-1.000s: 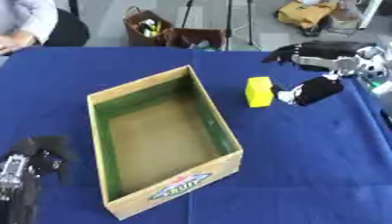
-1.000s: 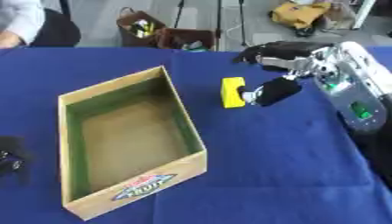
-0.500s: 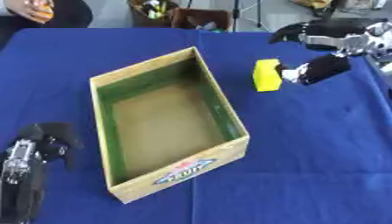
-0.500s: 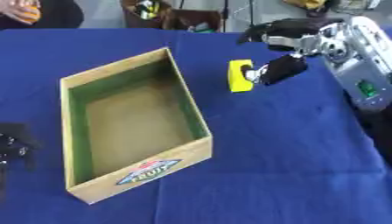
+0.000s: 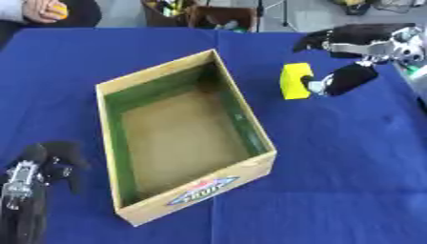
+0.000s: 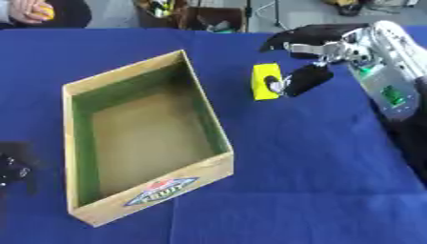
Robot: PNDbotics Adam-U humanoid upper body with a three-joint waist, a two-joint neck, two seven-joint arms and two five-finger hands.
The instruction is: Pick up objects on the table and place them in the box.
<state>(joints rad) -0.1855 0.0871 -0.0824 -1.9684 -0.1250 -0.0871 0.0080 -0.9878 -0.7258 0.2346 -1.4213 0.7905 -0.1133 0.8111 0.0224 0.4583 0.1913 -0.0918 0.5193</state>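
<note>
Yellow block is close to the thumb of the right hand, whose other fingers are spread wide above it, while the box lies to its left, well apart from the curled, empty left hand.

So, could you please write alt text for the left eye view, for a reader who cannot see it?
The robot's right hand holds its thumb close to a yellow block, to the right of an empty wooden box with green inner walls on a blue table. Its left hand rests near the lower left corner.
</note>
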